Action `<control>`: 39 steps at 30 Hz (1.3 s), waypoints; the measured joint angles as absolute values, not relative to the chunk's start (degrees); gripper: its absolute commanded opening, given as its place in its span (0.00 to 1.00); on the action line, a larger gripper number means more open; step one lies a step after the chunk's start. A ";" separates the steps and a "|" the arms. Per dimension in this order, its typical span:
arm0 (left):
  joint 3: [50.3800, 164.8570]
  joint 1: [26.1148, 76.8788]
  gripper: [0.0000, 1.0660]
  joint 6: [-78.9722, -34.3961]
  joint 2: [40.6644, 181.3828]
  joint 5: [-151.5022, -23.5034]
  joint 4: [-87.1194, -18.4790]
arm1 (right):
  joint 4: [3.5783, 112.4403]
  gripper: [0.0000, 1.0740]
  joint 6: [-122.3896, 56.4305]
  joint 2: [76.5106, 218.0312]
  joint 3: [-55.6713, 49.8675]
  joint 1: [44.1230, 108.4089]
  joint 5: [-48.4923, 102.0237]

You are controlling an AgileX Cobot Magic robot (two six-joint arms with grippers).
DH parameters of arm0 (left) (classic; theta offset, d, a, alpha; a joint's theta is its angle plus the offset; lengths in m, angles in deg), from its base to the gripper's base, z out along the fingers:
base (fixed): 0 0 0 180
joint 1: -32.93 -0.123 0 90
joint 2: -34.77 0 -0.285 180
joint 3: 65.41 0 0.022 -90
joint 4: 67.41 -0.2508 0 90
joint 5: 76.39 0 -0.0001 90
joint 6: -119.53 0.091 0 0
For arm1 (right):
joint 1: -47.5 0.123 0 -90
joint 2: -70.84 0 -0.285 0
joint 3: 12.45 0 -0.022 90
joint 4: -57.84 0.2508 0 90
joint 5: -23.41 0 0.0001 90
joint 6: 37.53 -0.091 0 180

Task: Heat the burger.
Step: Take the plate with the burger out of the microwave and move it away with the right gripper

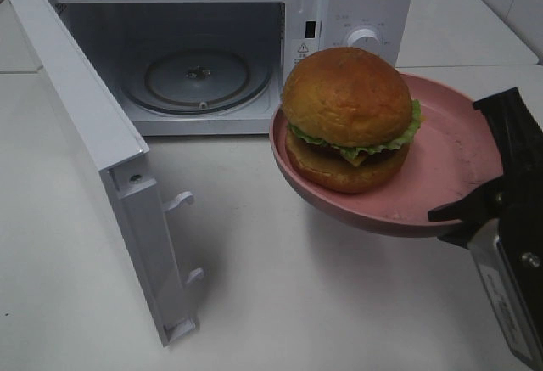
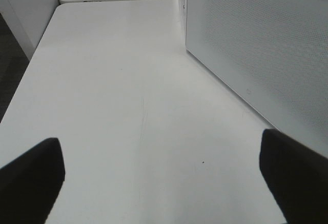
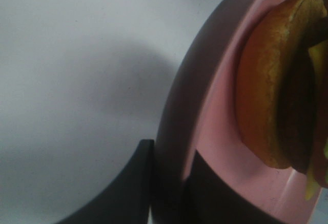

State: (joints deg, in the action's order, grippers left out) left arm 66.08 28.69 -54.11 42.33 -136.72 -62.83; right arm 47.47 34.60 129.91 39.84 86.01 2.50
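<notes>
The burger (image 1: 348,116) with golden-brown bun and green lettuce sits on a round pink plate (image 1: 450,133) held in the air, to the right of and in front of the microwave's open cavity. My right gripper (image 1: 462,160) is shut on the plate's right rim. The right wrist view shows its dark fingers (image 3: 138,172) clamping the plate rim (image 3: 174,111), with the burger (image 3: 266,80) close by. My left gripper (image 2: 161,178) is open and empty, high over the white table beside the microwave's perforated side wall (image 2: 256,44). It does not show in the exterior high view.
The white microwave (image 1: 365,6) stands at the back with its door (image 1: 85,133) swung wide toward the front left. A glass turntable (image 1: 199,74) lies inside. The white table (image 1: 280,286) spreads below the plate.
</notes>
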 measured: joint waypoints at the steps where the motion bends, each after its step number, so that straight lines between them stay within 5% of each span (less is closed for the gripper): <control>1: 66.08 28.69 0.92 -54.11 42.33 -136.72 -62.83 | 47.47 0.00 34.60 128.65 40.18 86.01 1.24; 10: 66.08 28.69 0.92 -54.11 42.33 -136.72 -62.83 | 45.92 0.00 30.07 126.99 40.81 86.01 -2.31; 27: 66.08 28.69 0.92 -54.11 42.33 -136.72 -62.83 | 21.34 0.00 -6.02 126.99 40.81 86.01 -9.76; 39: 66.08 28.69 0.92 -54.11 42.33 -136.72 -62.83 | 16.07 0.00 -19.77 126.99 40.81 86.01 -17.44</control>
State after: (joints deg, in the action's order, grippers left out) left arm 66.08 28.69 -54.11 42.33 -136.72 -62.83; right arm 16.07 -19.77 126.99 40.81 86.01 -17.44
